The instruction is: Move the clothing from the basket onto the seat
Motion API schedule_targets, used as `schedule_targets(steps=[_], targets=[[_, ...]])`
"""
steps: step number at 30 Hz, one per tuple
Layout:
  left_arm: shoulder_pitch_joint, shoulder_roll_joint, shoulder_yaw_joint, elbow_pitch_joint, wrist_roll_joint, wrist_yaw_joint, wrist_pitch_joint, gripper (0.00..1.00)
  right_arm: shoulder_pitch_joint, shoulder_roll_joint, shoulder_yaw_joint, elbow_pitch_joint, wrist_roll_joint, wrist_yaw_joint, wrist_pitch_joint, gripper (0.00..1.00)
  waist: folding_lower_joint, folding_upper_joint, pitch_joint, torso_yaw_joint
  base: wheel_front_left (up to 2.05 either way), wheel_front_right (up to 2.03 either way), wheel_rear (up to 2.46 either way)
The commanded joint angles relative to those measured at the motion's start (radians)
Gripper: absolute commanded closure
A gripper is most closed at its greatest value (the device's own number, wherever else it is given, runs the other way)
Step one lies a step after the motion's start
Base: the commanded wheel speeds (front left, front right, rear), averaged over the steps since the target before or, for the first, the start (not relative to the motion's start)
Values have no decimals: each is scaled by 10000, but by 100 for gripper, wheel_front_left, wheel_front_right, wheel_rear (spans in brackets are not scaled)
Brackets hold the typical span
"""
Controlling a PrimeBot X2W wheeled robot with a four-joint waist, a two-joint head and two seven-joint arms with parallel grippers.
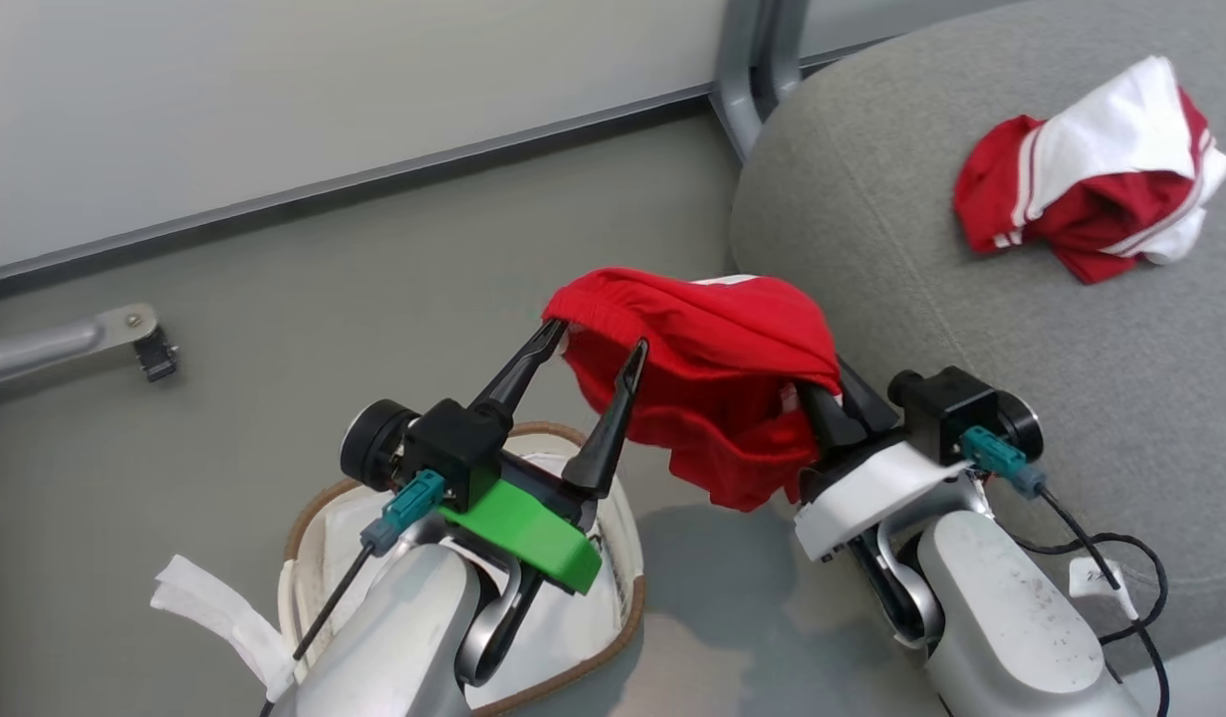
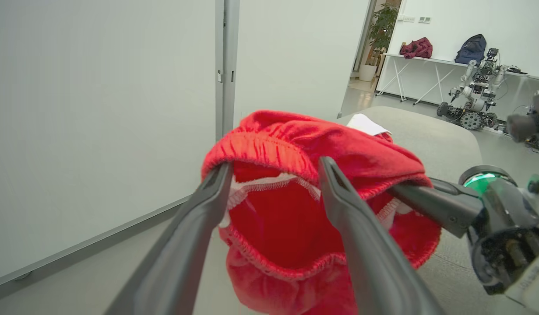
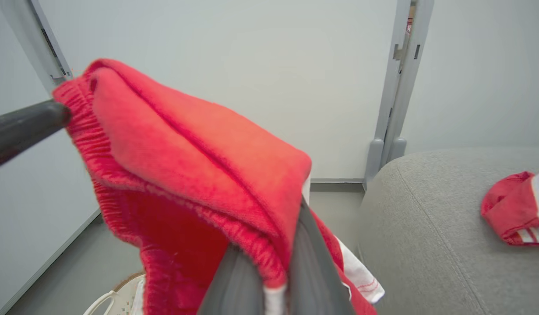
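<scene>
While the right gripper (image 1: 830, 403) is pinching red clothing (image 1: 712, 349) beside the seat (image 1: 921, 299), the left gripper (image 1: 600, 337) is standing spread at its waistband (image 2: 260, 148).

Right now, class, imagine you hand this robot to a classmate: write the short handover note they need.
Left claw: open, fingertips under the waistband of the red shorts.
Right claw: shut on the shorts' other side.
Shorts: held up above the floor, between basket and seat.
Done: one red-and-white garment lies on the seat.
Left: carry the shorts over the seat and release. The left arm hides part of the basket; check it for more.
</scene>
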Motion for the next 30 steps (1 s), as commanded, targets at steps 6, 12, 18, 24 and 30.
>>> schedule_targets(steps=[6,12,18,24,30], targets=[[237,118,103,68,46,-22,-7,0,270,-28,-590,-222,40,-11,-18,100,0,0,224,-2133,0,0,0],[217,236,58,183,69,-22,-7,0,467,-34,-874,-397,192,-11,-18,100,0,0,398,-3142,0,0,0],[-326,171,-718,461,-268,-22,-5,0,867,-26,-1687,-762,76,-11,-18,100,0,0,608,-3313,0,0,0],[-692,223,-1164,732,-617,-23,-6,0,1106,-29,-2105,-945,-139,-11,-18,100,0,0,872,-3357,0,0,0],[-637,466,-1073,946,-656,-23,-6,0,192,-57,-1956,-838,-936,-11,-20,100,0,0,1263,-3329,0,0,0]])
